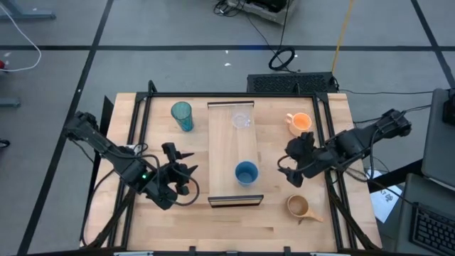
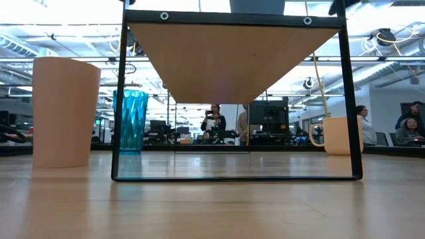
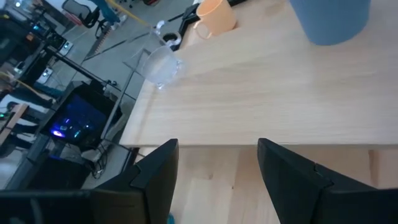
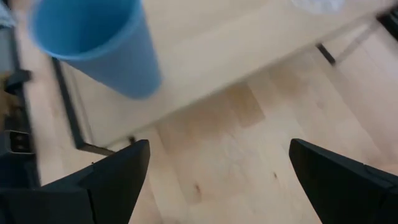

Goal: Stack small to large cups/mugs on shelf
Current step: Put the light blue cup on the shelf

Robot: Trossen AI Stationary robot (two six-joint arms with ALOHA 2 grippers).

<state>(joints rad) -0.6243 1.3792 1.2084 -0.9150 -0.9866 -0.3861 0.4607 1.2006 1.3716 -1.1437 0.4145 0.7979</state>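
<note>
The shelf (image 1: 229,149) is a light-wood plank on a black frame, running from near to far at the table's middle. On it stand a blue cup (image 1: 246,173) toward the near end and a clear glass cup (image 1: 242,121) at the far end. A teal tumbler (image 1: 182,115) stands on the table left of the shelf. An orange handled mug (image 1: 301,122) stands right of it, and a tan handled mug (image 1: 298,207) at the near right. My left gripper (image 1: 188,171) hovers open left of the shelf. My right gripper (image 1: 287,169) hovers open on the other side, facing the blue cup (image 4: 99,43).
A pale orange cup (image 2: 65,111) stands close at the left in the low view; the high view does not show it. The shelf's black frame legs (image 2: 118,99) rise from the table. Bare tabletop (image 1: 242,227) lies in front of the shelf. People sit in the room beyond.
</note>
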